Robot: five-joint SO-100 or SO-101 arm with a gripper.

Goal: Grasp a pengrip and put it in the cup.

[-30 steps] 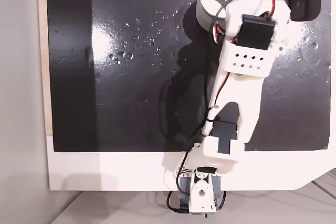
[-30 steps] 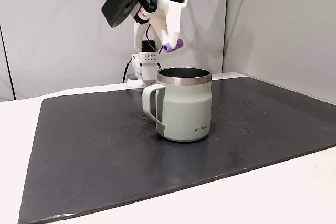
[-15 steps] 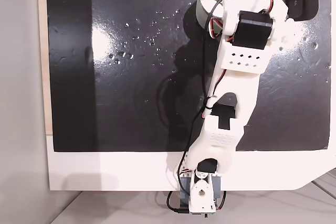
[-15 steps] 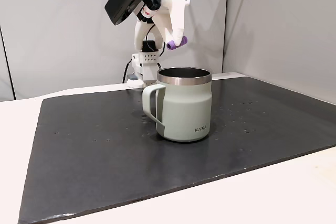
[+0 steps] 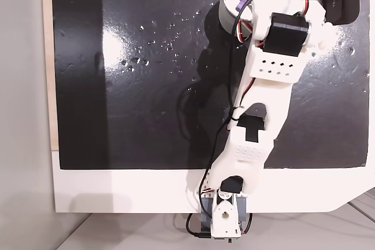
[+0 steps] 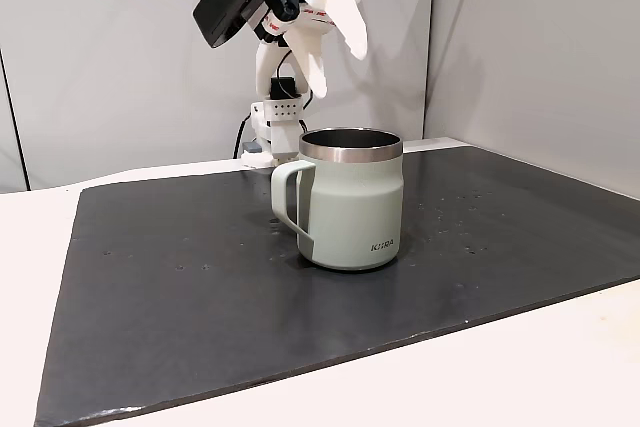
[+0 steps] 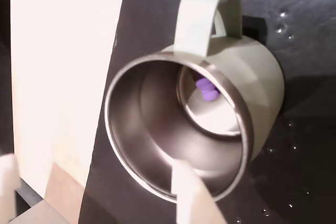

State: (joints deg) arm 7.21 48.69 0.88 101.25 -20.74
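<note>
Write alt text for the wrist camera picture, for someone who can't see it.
Looking down into the pale grey-green cup, the small purple pengrip lies at the bottom of its shiny steel interior. The cup stands on a black mat with its handle toward the top of the picture, and a white fingertip of the open end effector shows at the bottom edge.

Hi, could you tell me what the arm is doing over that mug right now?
The gripper hangs open above the cup on the dark mat. The pengrip lies inside the cup on its steel bottom, seen in the wrist view, so the drop looks done. In a fixed view from above, the pengrip shows within the rim.
</note>
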